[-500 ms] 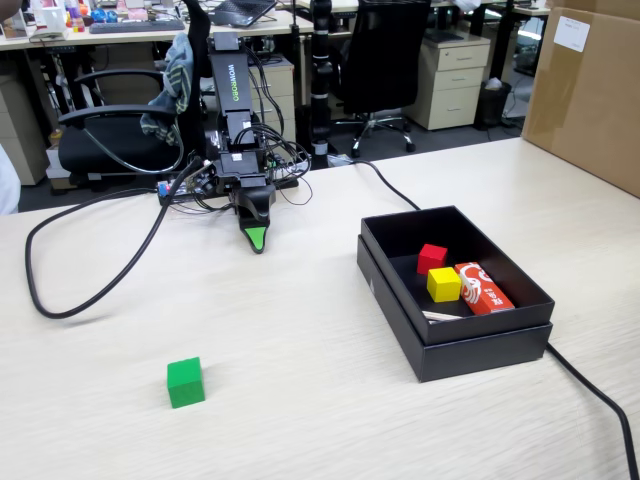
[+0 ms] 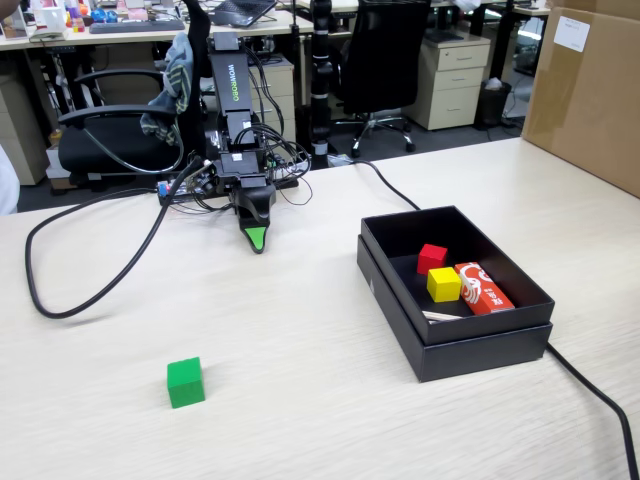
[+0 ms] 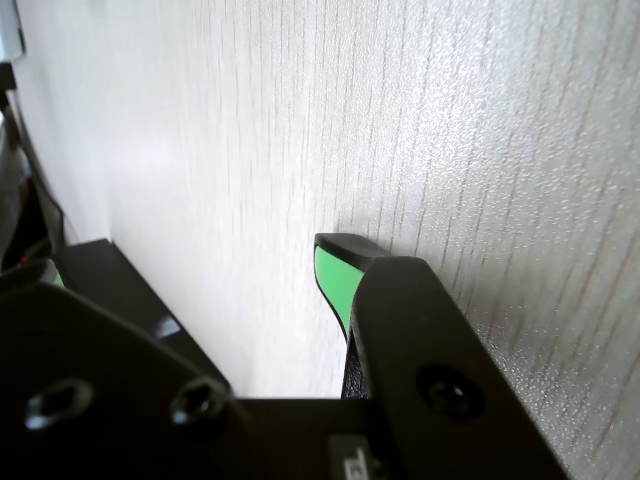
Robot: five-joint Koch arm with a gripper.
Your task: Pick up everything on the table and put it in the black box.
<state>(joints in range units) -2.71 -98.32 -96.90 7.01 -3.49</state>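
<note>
The green cube (image 2: 185,382) sits alone on the beige table (image 2: 300,400) at the front left in the fixed view. The black box (image 2: 470,350) stands in its lid at the right. My gripper (image 2: 257,238) hangs tip-down at the table's far middle, well behind the cube and left of the box, holding nothing. In the wrist view the gripper (image 3: 195,262) shows one green-padded fingertip (image 3: 335,275) at the right and the other jaw at the far left, with bare table between them. The cube and the box are out of the wrist view.
A red cube (image 2: 432,257), a yellow cube (image 2: 443,284) and a red-and-white packet (image 2: 483,288) lie in the box. A brown carton (image 2: 590,90) stands back right. Black cables loop at the left (image 2: 60,300) and run past the box (image 2: 590,390).
</note>
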